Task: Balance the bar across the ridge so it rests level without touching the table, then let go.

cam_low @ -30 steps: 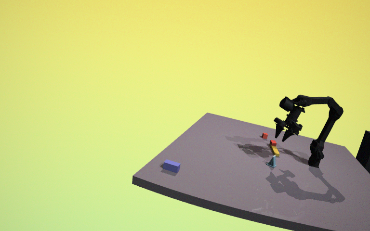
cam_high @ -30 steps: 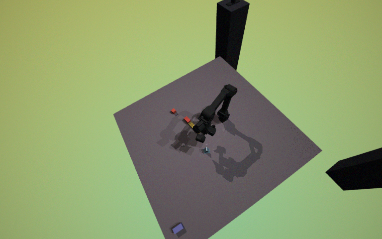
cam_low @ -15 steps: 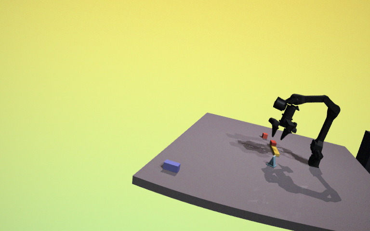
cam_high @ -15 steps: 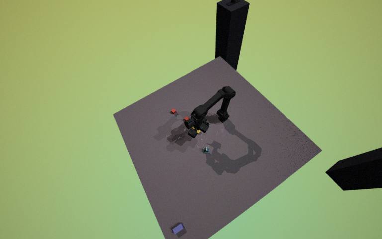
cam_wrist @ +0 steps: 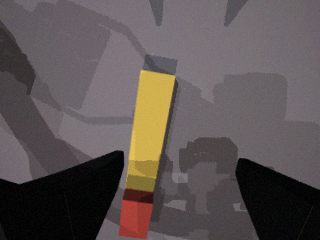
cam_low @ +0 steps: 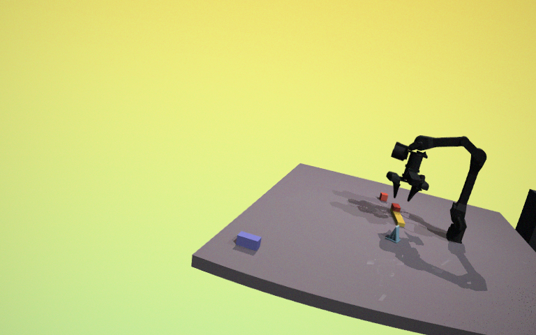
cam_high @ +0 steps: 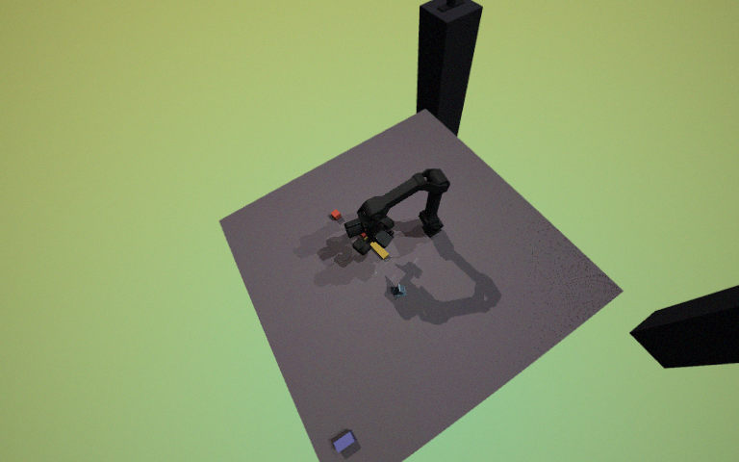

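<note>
Pincer (cam_low: pixel 400 196) spread wide above bar (cam_wrist: pixel 151 132) — bar flat on table (cam_low: pixel 300 220).

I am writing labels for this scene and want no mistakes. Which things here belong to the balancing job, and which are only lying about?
Belong to the job:
- yellow bar with a red end, lying on the table
- small blue ridge
- tool, open, above the bar

Only lying about:
- small red cube
- purple block near the table's edge
</note>
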`<action>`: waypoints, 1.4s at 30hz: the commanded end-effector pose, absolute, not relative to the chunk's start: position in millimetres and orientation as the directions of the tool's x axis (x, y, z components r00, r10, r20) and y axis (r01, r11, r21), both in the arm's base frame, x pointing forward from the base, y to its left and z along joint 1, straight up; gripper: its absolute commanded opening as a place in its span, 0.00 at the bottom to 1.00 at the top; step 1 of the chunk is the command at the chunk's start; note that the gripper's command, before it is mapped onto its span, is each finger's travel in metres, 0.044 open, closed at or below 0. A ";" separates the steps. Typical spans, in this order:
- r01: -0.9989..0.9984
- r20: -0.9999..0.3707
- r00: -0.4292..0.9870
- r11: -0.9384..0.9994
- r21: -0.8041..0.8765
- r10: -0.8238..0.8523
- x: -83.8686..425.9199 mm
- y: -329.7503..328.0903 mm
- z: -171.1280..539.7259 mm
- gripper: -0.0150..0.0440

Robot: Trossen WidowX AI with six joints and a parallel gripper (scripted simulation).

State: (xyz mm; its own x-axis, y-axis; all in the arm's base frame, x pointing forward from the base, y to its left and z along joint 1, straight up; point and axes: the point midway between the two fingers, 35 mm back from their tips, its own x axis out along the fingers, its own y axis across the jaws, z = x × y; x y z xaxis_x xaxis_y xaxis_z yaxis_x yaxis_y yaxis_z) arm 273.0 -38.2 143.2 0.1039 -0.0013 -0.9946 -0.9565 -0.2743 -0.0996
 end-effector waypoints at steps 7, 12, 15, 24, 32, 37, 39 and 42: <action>-0.987 -1.000 0.026 -0.157 -0.024 -0.008 263.2 -80.2 137.7 0.79; -0.988 -1.000 0.024 -0.155 -0.023 -0.007 263.5 -81.0 134.0 0.79; -0.988 -1.000 0.024 -0.155 -0.023 -0.007 264.9 -81.4 120.7 0.79; -0.988 -1.000 0.024 -0.155 -0.023 -0.007 264.4 -81.3 72.5 0.79; -0.988 -1.000 0.024 -0.155 -0.023 -0.007 264.7 -81.4 68.6 0.79; -0.988 -1.000 0.024 -0.155 -0.023 -0.007 265.0 -81.4 60.5 0.79; -0.988 -1.000 0.024 -0.155 -0.023 -0.007 265.1 -81.5 57.2 0.79; -0.988 -1.000 0.024 -0.155 -0.023 -0.007 265.1 -81.5 52.3 0.79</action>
